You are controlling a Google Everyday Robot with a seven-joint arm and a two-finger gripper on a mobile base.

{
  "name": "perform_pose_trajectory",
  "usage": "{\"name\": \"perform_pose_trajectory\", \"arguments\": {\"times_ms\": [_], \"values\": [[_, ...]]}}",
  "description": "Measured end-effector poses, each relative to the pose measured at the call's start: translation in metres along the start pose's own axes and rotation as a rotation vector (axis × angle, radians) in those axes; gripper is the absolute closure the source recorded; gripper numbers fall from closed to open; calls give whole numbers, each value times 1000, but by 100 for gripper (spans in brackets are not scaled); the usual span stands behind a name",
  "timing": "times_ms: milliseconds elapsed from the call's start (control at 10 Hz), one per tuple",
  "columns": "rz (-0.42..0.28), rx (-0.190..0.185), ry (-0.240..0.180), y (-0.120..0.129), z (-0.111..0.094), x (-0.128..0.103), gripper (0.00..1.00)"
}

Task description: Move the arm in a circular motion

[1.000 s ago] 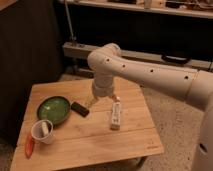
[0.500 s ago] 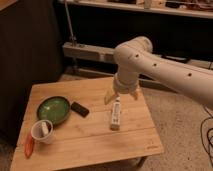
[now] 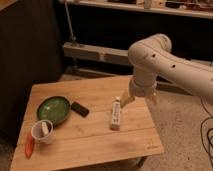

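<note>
The arm [image 3: 172, 62] is thick, white and tubular with small dark dots. It comes in from the right, bends at a rounded elbow [image 3: 150, 50] and points down. Its gripper [image 3: 139, 100] hangs over the right edge of the wooden table [image 3: 95, 145], just right of a white oblong object [image 3: 116, 114]. The two pale fingers [image 3: 126, 101] are spread apart with nothing between them. The gripper touches nothing.
On the table lie a green plate [image 3: 53, 110], a small black object [image 3: 80, 108], a white cup [image 3: 42, 131] and an orange-red item [image 3: 29, 145] at the front left corner. A dark wall and a low ledge [image 3: 95, 52] stand behind. Cables [image 3: 206, 130] lie on the floor at right.
The arm has swept to the right, from above the table's middle to its right edge, carrying the gripper past the white oblong object. The things on the table have not moved.
</note>
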Motion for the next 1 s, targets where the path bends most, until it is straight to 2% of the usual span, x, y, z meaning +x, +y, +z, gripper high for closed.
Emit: {"name": "perform_pose_trajectory", "arguments": {"times_ms": [100, 300, 500, 700, 1000], "values": [[15, -8, -35, -2, 2, -16, 20], [49, 4, -105, 0, 6, -56, 20], [68, 40, -133, 4, 10, -78, 20], [59, 66, -168, -6, 13, -107, 20], [53, 66, -261, -30, 25, -159, 20]]}}
